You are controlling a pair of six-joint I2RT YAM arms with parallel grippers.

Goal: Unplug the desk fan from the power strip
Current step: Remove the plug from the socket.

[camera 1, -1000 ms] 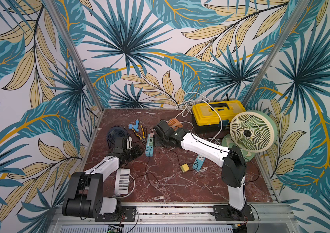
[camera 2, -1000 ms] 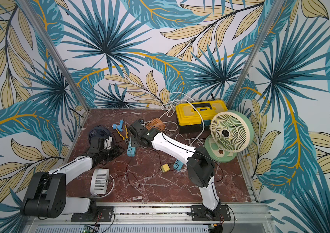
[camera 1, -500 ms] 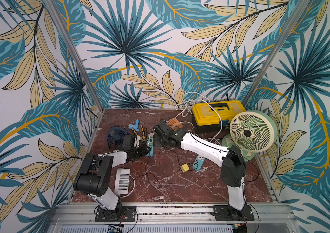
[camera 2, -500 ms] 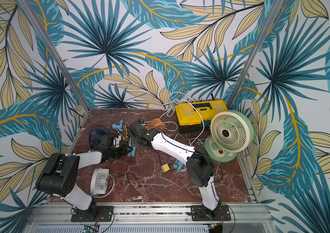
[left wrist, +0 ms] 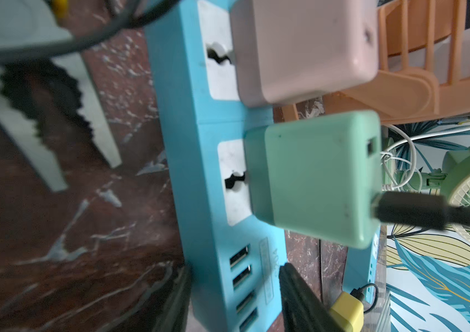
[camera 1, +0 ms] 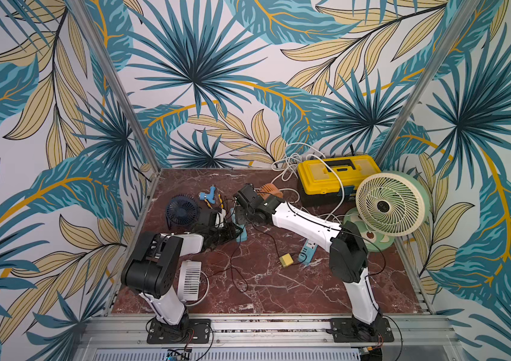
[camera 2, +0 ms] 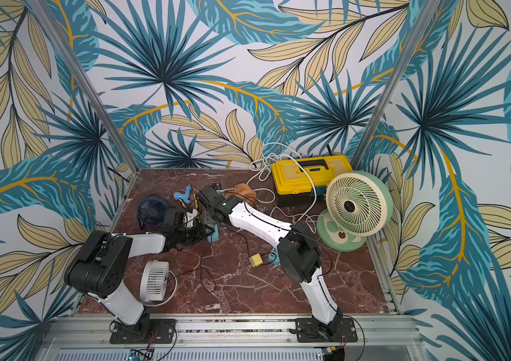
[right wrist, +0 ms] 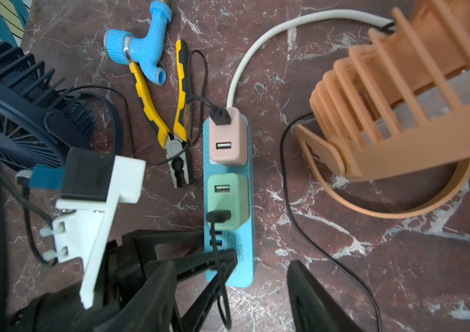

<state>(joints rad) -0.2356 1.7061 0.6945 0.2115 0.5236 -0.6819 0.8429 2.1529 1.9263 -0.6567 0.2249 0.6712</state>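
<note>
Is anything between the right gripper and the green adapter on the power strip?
Nothing covers the green adapter from above. Its flanks are crowded: the pink adapter sits close on one side. The green one's black cable and the left gripper, gripping the power strip, are on the other.

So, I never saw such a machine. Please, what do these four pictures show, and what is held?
Two robot arms stand at a marble table, each ending in a two-finger gripper. The top views look down on everything; each wrist view comes from that arm's camera. On the table are a big green fan, smaller fans, a yellow toolbox, pliers and a blue power strip carrying a pink charger and a green charger. The left gripper has fingers on both sides of the strip's end; whether it squeezes, I cannot tell. The right gripper hangs open above the strip, holding nothing.
</note>
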